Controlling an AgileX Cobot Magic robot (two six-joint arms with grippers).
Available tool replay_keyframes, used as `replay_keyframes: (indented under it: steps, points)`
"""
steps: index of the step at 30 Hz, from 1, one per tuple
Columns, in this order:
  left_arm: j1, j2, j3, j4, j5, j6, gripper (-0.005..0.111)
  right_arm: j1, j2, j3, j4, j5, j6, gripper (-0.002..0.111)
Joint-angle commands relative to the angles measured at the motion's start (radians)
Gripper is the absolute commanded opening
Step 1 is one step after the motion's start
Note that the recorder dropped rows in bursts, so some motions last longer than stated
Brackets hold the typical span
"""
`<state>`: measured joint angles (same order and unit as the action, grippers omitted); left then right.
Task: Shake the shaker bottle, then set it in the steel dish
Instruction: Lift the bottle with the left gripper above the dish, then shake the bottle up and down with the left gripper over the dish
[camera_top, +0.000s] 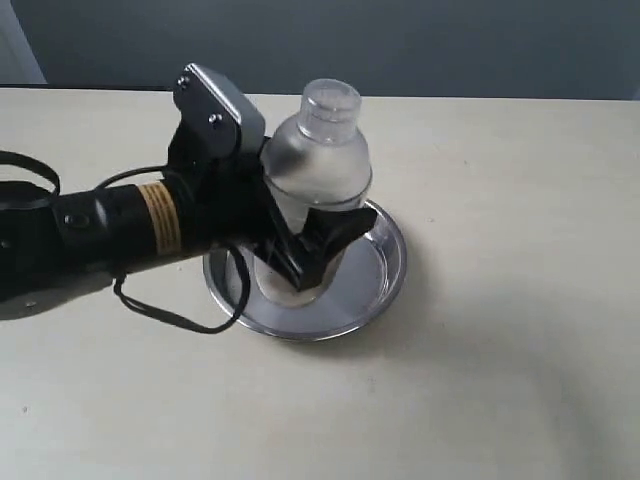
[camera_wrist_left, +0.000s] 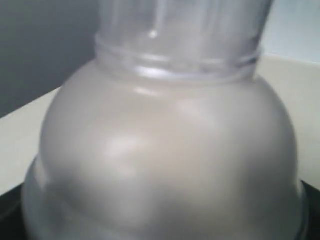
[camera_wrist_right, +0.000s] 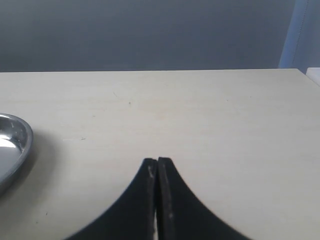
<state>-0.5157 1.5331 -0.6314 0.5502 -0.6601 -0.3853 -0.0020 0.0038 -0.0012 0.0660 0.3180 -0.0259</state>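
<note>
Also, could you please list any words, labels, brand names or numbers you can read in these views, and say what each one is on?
There is no readable text in any view.
The shaker bottle: no label or print on its frosted body or clear cap.
The steel dish: bare metal, no stamp visible.
The left arm's tan band: plain, no lettering visible.
The left end effector and right end effector: no markings.

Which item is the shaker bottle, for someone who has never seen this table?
Start from the pale table and find the round shiny steel dish near its middle. Held in the air above that dish, with the left pincer closed around its lower body, is the shaker bottle. Its frosted dome and small clear round cap mark it out: nothing else here is translucent plastic.
</note>
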Motion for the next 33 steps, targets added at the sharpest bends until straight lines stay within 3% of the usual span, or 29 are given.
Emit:
replay_keyframes:
  steps: [1,4,6,9,12,15,17,19,21,25,27,30,33]
  points:
    - [-0.005,-0.108,-0.096,-0.04,-0.024,0.018,0.0,0.003,-0.004,0.001,-0.001,-0.012,0.0,-0.001]
    - [0.0,-0.002,-0.073,-0.174,0.159,0.084,0.0,0.003,-0.004,0.001,-0.001,-0.012,0.0,-0.001]
    - [0.005,0.038,-0.077,-0.17,0.143,0.055,0.0,0.003,-0.004,0.001,-0.001,-0.012,0.0,-0.001]
    - [-0.02,-0.043,-0.141,-0.074,0.013,0.025,0.0,0.003,-0.004,0.001,-0.001,-0.013,0.0,-0.001]
    - [-0.035,-0.122,-0.194,-0.118,0.112,0.09,0.0,0.003,-0.004,0.001,-0.001,-0.013,0.0,-0.001]
    - [-0.023,0.004,-0.136,-0.284,0.227,0.145,0.0,0.003,-0.004,0.001,-0.001,-0.013,0.0,-0.001]
    - [-0.023,0.022,-0.145,-0.277,0.212,0.104,0.0,0.003,-0.004,0.001,-0.001,-0.013,0.0,-0.001]
    - [-0.046,-0.059,-0.19,-0.194,0.141,0.104,0.0,0.003,-0.004,0.001,-0.001,-0.013,0.0,-0.001]
    - [-0.055,-0.143,-0.241,-0.187,0.17,0.15,0.0,0.003,-0.004,0.001,-0.001,-0.013,0.0,-0.001]
    - [-0.019,-0.04,-0.151,-0.369,0.271,0.178,0.0,0.003,-0.004,0.001,-0.001,-0.013,0.0,-0.001]
    - [-0.015,0.005,-0.133,-0.372,0.248,0.11,0.0,0.003,-0.004,0.001,-0.001,-0.013,0.0,-0.001]
    - [-0.045,-0.088,-0.183,-0.263,0.092,0.082,0.0,0.003,-0.004,0.001,-0.001,-0.013,0.0,-0.001]
    - [-0.064,-0.174,-0.207,-0.289,0.104,0.124,0.0,0.003,-0.004,0.001,-0.001,-0.013,0.0,-0.001]
